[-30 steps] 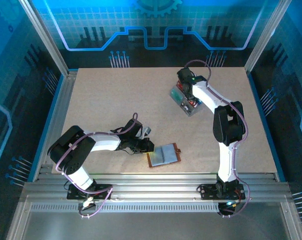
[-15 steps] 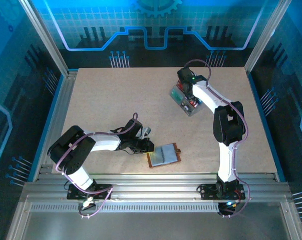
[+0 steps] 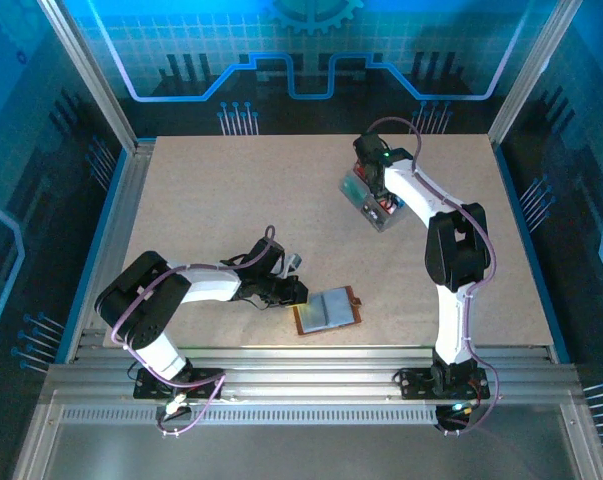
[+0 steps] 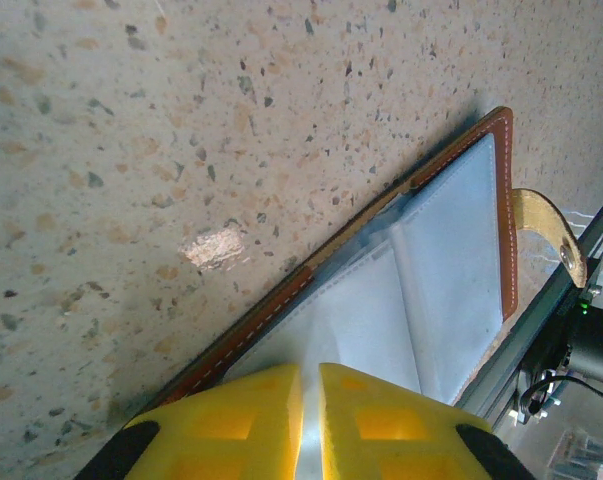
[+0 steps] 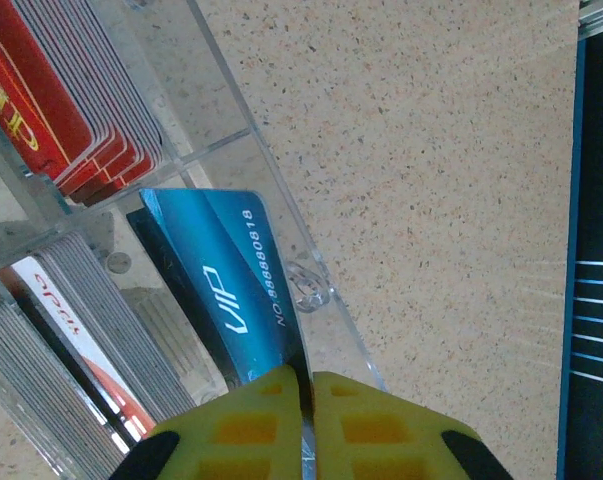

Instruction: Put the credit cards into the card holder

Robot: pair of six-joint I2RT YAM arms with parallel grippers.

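Nothing has visibly moved since a second ago; near the arms' bases the wallet (image 3: 328,310) lies open on the desk (image 3: 211,200), long axis left to right, tab (image 3: 356,297) pointing right; the left pincer (image 4: 311,375) sits at its left edge, fingers nearly pressed together, whether pinching the lining I cannot tell; farther off, the right pincer (image 5: 309,385) pinches a blue card (image 5: 226,285) standing tilted in the tray (image 5: 243,115), beside red cards (image 5: 51,95).

You're working in a robot lab cell: aluminium frame rails (image 3: 311,362), speckled table (image 3: 221,200), blue circuit-print panels (image 3: 401,40) rising beyond your right gripper (image 5: 306,390).
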